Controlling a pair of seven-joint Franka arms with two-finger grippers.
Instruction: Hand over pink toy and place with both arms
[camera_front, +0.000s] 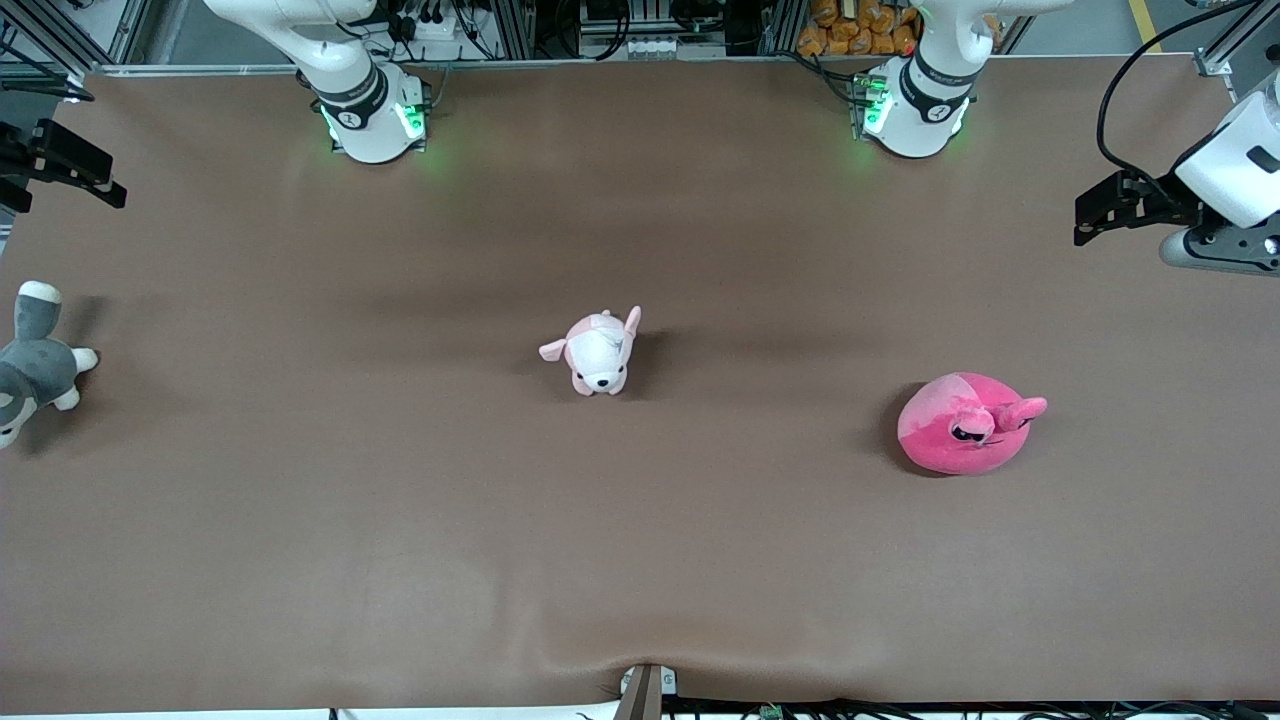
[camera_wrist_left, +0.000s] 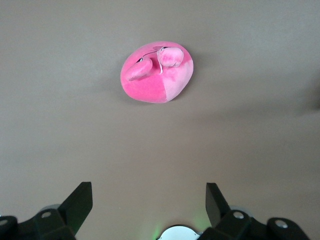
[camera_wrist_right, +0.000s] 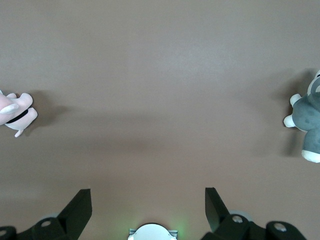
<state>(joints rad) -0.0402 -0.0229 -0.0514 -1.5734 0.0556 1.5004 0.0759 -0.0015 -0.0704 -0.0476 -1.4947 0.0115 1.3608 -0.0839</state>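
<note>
The pink toy (camera_front: 965, 425), a round hot-pink plush with a paler patch and dark half-lidded eyes, lies on the brown table toward the left arm's end. The left wrist view shows the pink toy (camera_wrist_left: 150, 85) well clear of the fingers. My left gripper (camera_front: 1085, 222) hangs in the air over that end of the table, open and empty (camera_wrist_left: 148, 197). My right gripper (camera_front: 112, 178) hovers over the right arm's end, also open with nothing between its fingers (camera_wrist_right: 148, 200). Both arms wait, drawn back toward the table's ends.
A small pale pink-and-white puppy plush (camera_front: 598, 352) stands near the table's middle. A grey-and-white plush animal (camera_front: 35, 365) lies at the edge of the right arm's end. Both show in the right wrist view, the puppy (camera_wrist_right: 15, 114) and the grey plush (camera_wrist_right: 307, 117).
</note>
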